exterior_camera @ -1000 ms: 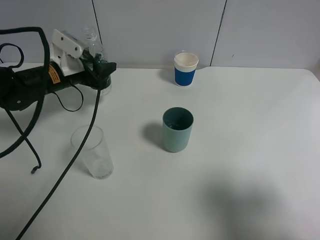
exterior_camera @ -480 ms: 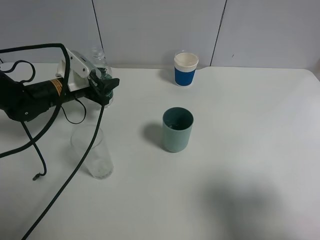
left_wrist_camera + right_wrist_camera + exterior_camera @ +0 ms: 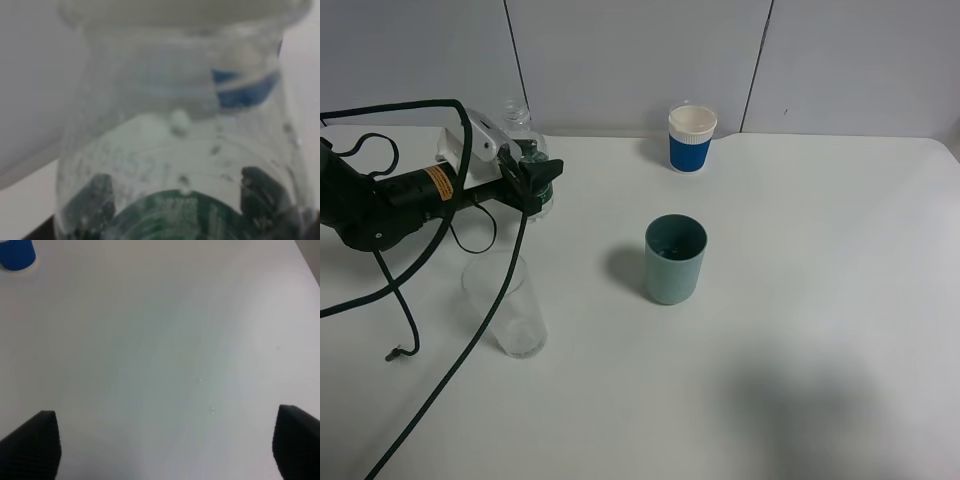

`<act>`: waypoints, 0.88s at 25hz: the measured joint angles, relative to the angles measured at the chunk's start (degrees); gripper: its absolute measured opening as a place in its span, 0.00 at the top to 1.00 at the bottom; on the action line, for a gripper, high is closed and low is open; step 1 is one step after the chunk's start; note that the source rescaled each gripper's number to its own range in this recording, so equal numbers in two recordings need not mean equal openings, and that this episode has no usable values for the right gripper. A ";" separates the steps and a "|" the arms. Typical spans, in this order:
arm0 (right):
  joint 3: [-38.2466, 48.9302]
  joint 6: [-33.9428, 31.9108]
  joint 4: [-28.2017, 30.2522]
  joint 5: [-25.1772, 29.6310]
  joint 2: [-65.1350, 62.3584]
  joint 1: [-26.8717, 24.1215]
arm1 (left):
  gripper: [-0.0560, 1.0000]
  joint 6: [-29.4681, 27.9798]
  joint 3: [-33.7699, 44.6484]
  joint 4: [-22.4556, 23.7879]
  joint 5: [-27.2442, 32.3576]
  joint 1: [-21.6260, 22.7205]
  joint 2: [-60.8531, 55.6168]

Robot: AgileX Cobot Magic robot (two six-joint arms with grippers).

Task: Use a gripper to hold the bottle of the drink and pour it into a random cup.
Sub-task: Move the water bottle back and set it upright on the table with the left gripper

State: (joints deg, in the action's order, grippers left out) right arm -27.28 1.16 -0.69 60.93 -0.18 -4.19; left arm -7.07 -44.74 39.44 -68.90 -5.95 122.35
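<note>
The bottle of the drink (image 3: 521, 127) is at the back left, clear, uncapped, with a dark green label. My left gripper (image 3: 534, 177) is shut around its lower body, and the arm reaches in from the left. In the left wrist view the bottle (image 3: 170, 150) fills the frame, with dark fingertips (image 3: 97, 197) at either side of the label. The teal-green cup (image 3: 674, 259) stands upright mid-table, well to the right of the bottle. My right gripper (image 3: 165, 450) is open over bare table and does not show in the high view.
A clear tall glass (image 3: 506, 305) stands in front of the left arm, with black cables (image 3: 450, 340) trailing beside it. A blue and white paper cup (image 3: 691, 138) stands at the back by the wall and shows in the right wrist view (image 3: 17, 252).
My left gripper has moved down and a little to the right with the bottle in it. The cups and the glass have not moved.
</note>
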 joint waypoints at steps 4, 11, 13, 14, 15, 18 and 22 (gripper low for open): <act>0.00 0.00 0.00 0.00 0.00 0.00 | 0.89 -0.13 0.00 0.00 -0.04 0.00 0.92; 0.00 0.00 0.00 0.00 0.00 0.00 | 0.89 -0.16 0.00 0.05 -0.04 0.00 1.20; 0.00 0.00 0.00 0.00 0.00 0.00 | 0.89 -0.16 0.00 0.24 -0.04 0.00 1.26; 0.00 0.00 0.00 0.00 0.00 0.00 | 0.89 -0.16 0.00 0.30 -0.04 0.00 1.26; 0.00 0.00 0.00 0.00 0.00 0.00 | 0.89 -0.16 0.00 0.31 -0.04 0.00 1.26; 0.00 0.00 0.00 0.00 0.00 0.00 | 0.89 -0.16 0.00 0.41 -0.04 0.00 1.26; 0.00 0.00 0.00 0.00 0.00 0.00 | 0.89 -0.85 0.00 0.43 -0.04 0.00 1.26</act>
State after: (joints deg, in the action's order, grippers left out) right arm -27.28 1.16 -0.69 60.93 -0.18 -4.19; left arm -7.93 -44.74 39.87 -68.94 -5.95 123.62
